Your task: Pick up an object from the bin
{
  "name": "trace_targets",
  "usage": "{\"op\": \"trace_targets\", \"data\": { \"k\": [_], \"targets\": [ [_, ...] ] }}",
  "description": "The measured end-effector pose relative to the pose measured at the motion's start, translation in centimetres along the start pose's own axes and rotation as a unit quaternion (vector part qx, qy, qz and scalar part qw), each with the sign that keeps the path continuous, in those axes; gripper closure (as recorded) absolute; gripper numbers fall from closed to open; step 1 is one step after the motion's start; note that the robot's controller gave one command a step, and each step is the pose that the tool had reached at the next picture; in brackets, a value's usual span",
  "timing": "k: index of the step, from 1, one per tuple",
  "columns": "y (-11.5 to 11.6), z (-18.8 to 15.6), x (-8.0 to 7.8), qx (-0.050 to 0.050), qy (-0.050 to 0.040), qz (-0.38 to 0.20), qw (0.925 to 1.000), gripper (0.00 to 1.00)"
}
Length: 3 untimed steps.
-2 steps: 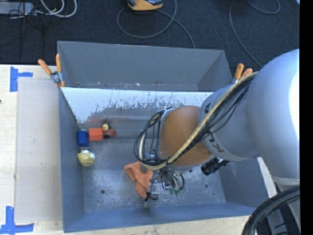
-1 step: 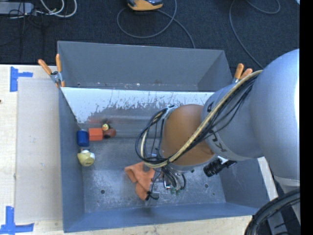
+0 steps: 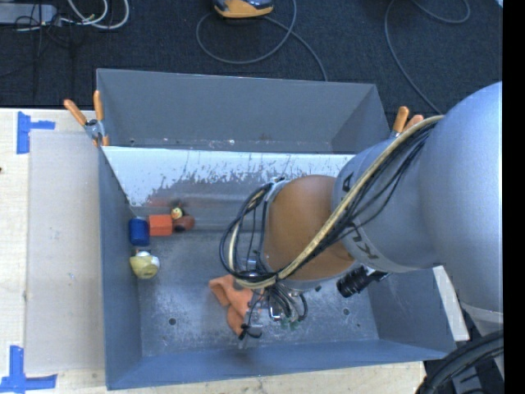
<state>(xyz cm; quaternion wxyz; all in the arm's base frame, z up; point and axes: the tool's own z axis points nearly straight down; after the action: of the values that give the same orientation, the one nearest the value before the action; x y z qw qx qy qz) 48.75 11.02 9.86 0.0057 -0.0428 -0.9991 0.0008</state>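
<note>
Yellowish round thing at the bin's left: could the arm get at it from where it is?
Probably yes. The yellowish round thing lies uncovered, with bare bin floor between it and the arm. Only the blue cylinder just beside it might crowd a grasp.

A bulky, smooth silver-grey arm link (image 3: 447,195) leads to a rounded orange-brown wrist cover (image 3: 299,224). Black and yellow cables (image 3: 232,240) loop around it, above a small dark metal end effector (image 3: 248,328).
</note>
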Motion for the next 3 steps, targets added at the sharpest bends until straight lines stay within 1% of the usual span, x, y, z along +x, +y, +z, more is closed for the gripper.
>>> {"op": "trace_targets", "data": {
  "k": [1,2,3],
  "targets": [
    [0.27,2.48,0.5,0.0,0.0007,0.089,0.996,0.0],
    [-0.62,2.89,0.7,0.0,0.0007,0.051,0.9987,1.0],
    [-0.62,2.89,0.7,0.0,0.0007,0.051,0.9987,1.0]
  ]
}}
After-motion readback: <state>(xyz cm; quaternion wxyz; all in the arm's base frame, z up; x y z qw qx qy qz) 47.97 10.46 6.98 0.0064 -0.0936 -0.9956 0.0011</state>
